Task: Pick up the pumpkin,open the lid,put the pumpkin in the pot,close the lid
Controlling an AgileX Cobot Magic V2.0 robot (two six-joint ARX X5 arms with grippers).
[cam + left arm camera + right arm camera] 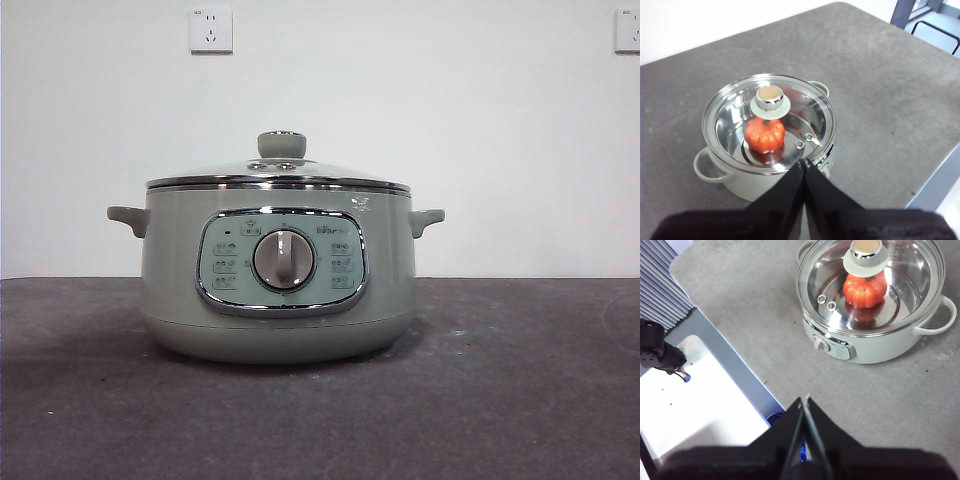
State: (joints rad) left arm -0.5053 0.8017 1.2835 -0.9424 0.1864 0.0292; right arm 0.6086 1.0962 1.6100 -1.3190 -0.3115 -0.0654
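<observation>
The sage-green pot (278, 300) stands in the middle of the grey table, its dial facing the front view. The clear glass lid (790, 112) with a chrome rim and green knob (282, 144) sits closed on it. Through the glass, both wrist views show the orange pumpkin (765, 136) (865, 290) resting on the steel bottom inside the pot (875, 345). My left gripper (803, 164) hovers shut in front of the pot, holding nothing. My right gripper (805, 401) is shut and empty, well away from the pot, over the table's edge.
The grey tabletop (520, 380) spreads on both sides of the pot. Its edge (735, 365) drops to a white floor area with a small black device (657, 350). Wall sockets (211, 30) sit on the white wall behind.
</observation>
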